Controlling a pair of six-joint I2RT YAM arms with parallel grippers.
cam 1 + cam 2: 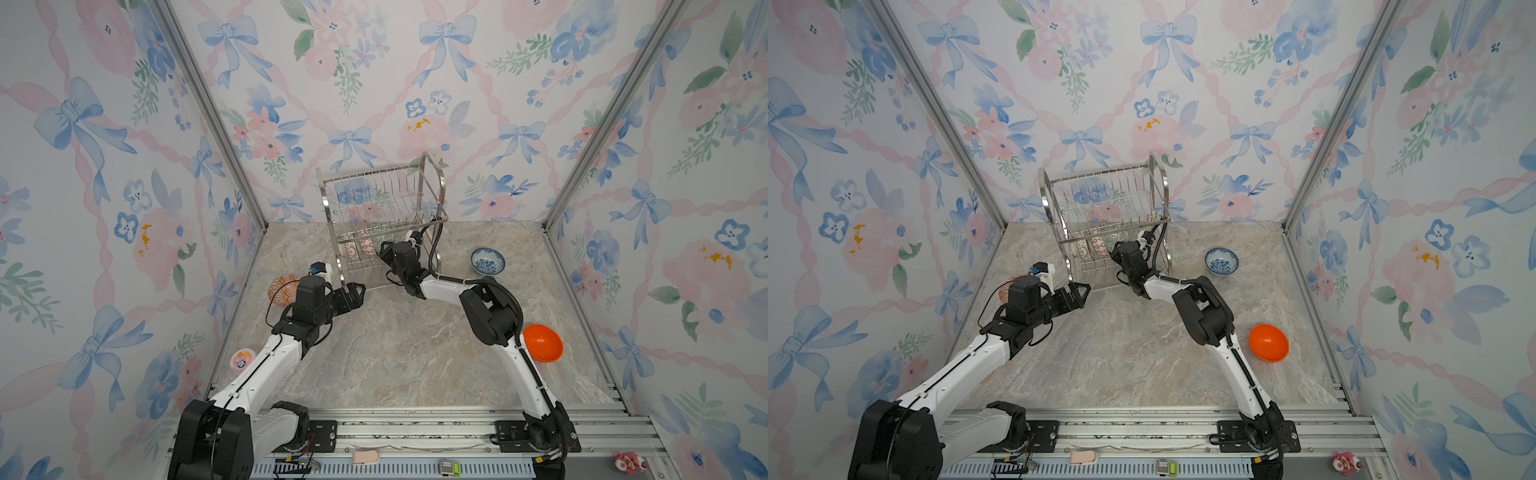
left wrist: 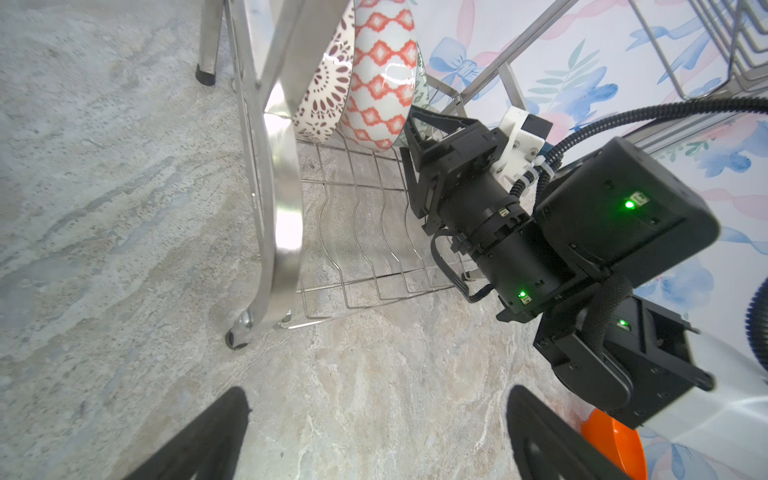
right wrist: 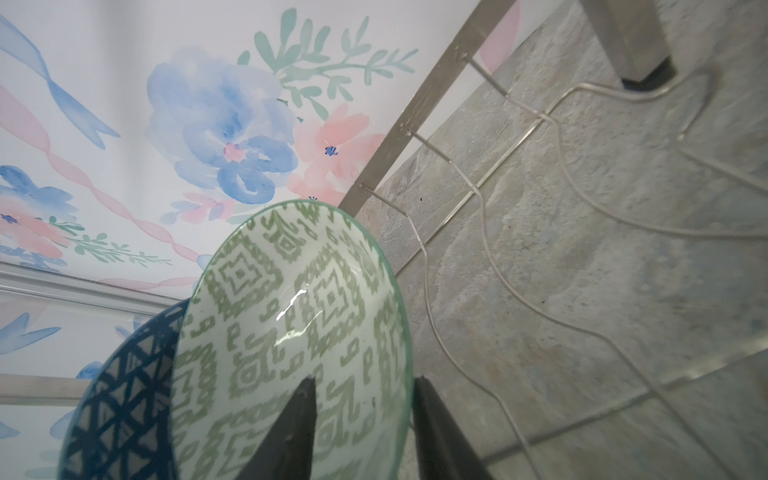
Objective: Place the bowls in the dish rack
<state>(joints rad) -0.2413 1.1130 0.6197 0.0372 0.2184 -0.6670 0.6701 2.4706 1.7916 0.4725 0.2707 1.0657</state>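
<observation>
Orange bowl [image 1: 542, 343] well front-right of dish rack [image 1: 382, 224]; open marble tabletop [image 1: 395, 353] between. Left gripper [image 1: 354, 293], splayed and empty, arm stretched low at rack's front-left leg. Blue-white bowl [image 1: 487, 261] right of rack. Right gripper [image 3: 363, 386] straddles rim of green bowl [image 3: 291, 311] in rack's lower tier; clamping undeterminable.

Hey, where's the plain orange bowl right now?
In both top views the orange bowl sits on the table's right side, beside the right arm, nearer the front edge than the blue-and-white bowl.
</observation>
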